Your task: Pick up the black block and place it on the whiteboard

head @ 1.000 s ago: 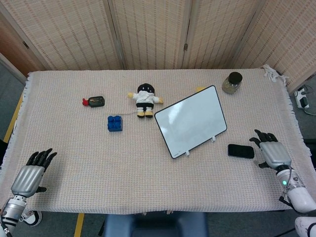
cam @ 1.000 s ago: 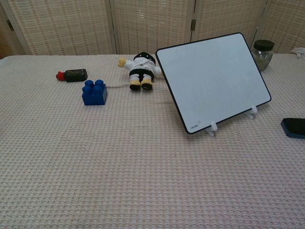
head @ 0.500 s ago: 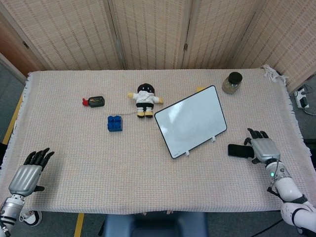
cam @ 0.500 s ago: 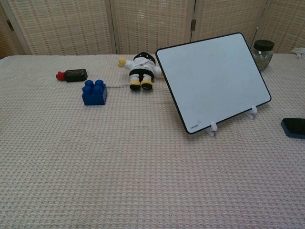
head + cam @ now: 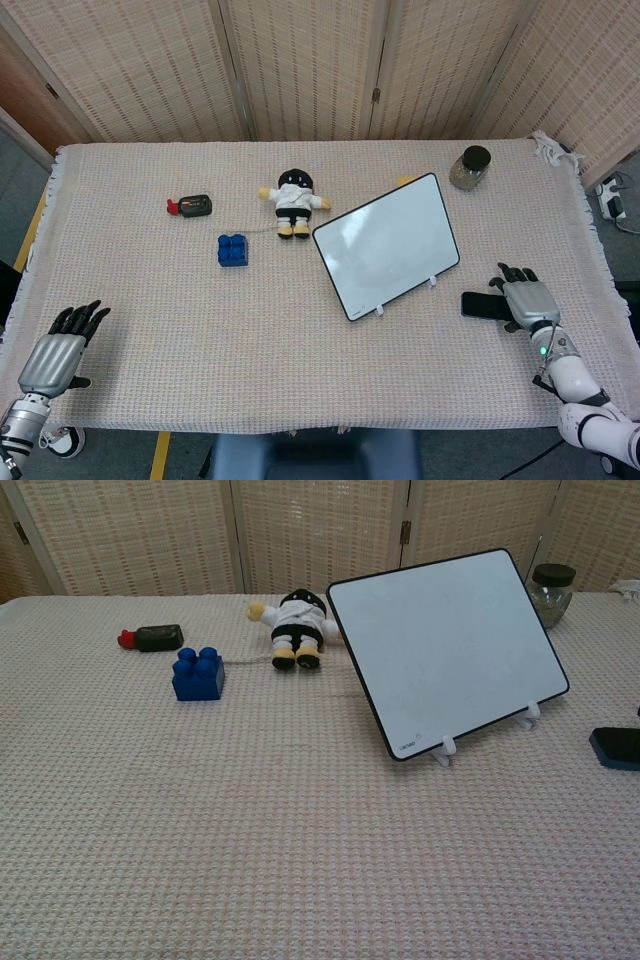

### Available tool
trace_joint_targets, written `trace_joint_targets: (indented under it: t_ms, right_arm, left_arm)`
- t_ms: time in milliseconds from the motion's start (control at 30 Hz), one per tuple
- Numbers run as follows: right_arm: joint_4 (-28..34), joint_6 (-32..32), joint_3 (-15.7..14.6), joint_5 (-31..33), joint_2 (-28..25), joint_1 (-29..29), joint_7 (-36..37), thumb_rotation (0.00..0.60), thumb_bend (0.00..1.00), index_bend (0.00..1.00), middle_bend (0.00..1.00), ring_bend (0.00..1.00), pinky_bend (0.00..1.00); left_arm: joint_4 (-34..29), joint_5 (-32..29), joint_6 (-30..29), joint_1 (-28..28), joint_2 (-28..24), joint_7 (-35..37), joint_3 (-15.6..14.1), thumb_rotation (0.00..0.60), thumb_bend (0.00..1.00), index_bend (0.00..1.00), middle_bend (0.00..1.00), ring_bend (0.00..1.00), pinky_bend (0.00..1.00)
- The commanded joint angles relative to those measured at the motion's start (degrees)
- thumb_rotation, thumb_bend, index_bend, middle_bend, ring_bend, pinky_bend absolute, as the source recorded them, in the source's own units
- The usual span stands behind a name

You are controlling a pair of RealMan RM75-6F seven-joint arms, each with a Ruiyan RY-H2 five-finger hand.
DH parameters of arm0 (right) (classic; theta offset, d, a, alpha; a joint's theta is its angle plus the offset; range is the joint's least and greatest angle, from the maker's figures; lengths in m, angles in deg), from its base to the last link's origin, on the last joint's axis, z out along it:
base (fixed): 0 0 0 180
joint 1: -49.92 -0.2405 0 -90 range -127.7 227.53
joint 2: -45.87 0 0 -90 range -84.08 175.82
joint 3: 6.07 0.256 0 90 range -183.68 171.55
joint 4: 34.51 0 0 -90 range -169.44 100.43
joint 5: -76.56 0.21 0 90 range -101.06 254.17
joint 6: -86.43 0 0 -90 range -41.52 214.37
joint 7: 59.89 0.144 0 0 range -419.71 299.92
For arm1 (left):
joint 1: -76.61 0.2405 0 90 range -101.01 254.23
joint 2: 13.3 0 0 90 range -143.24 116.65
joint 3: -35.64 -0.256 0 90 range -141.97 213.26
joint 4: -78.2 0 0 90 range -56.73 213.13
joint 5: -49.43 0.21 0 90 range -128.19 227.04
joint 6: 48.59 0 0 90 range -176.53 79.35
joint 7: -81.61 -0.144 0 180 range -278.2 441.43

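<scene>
From the head view, the black block (image 5: 481,305) lay flat on the woven tablecloth (image 5: 300,340), just right of the whiteboard (image 5: 387,259) and near the table's right edge. The right hand (image 5: 528,302) sat at the block's right end, its dark fingers reaching over that end; whether they touched it could not be told, and nothing showed it lifted. The left hand (image 5: 58,352) rested at the near left corner, well apart from everything, fingers loosely spread and holding nothing. The block looked thin, rigid and glossy, so it was probably light but slippery and low to the cloth; a pinch across its short sides, thumb against fingers, seemed the surest hold. The whiteboard stood tilted on small white feet, so a block set on it might slide.

From the chest view, only the block's left end (image 5: 616,747) showed at the frame's right edge, apart from the whiteboard (image 5: 450,640). A small printed mark sat at the board's lower left corner, too small to read. No writing was legible on the block.
</scene>
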Motion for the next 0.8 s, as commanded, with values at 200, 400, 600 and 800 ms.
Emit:
trace_joint_targets:
  t_ms: [200, 400, 600, 800]
  right_arm:
    - [-1.8, -0.2, -0.1, -1.1, 1.7, 0.0, 0.7, 0.6, 0.31, 0.25, 0.0, 0.01, 0.0]
    - [-2.6, 0.0, -0.2, -1.7, 2.5, 0.0, 1.2, 0.6, 0.31, 0.31, 0.0, 0.01, 0.0]
    - [-3.7, -0.6, -0.1, -2.0, 3.4, 0.2, 1.5, 0.6, 0.31, 0.41, 0.0, 0.03, 0.0]
    - [-4.2, -1.6, 0.7, -1.5, 4.3, 0.3, 1.5, 0.6, 0.31, 0.54, 0.02, 0.05, 0.0]
  left_arm:
    - [0.2, 0.2, -0.2, 0.0, 0.1, 0.2, 0.0, 0.6, 0.21, 0.0, 0.0, 0.0, 0.0]
    - [0.1, 0.3, -0.3, 0.0, 0.1, 0.2, -0.1, 0.6, 0.21, 0.0, 0.0, 0.0, 0.0]
    - [0.2, 0.3, -0.2, 0.0, 0.1, 0.3, -0.1, 0.6, 0.21, 0.0, 0.0, 0.0, 0.0]
    - [0.1, 0.4, -0.2, 0.0, -0.1, 0.3, -0.2, 0.6, 0.21, 0.0, 0.0, 0.0, 0.0]
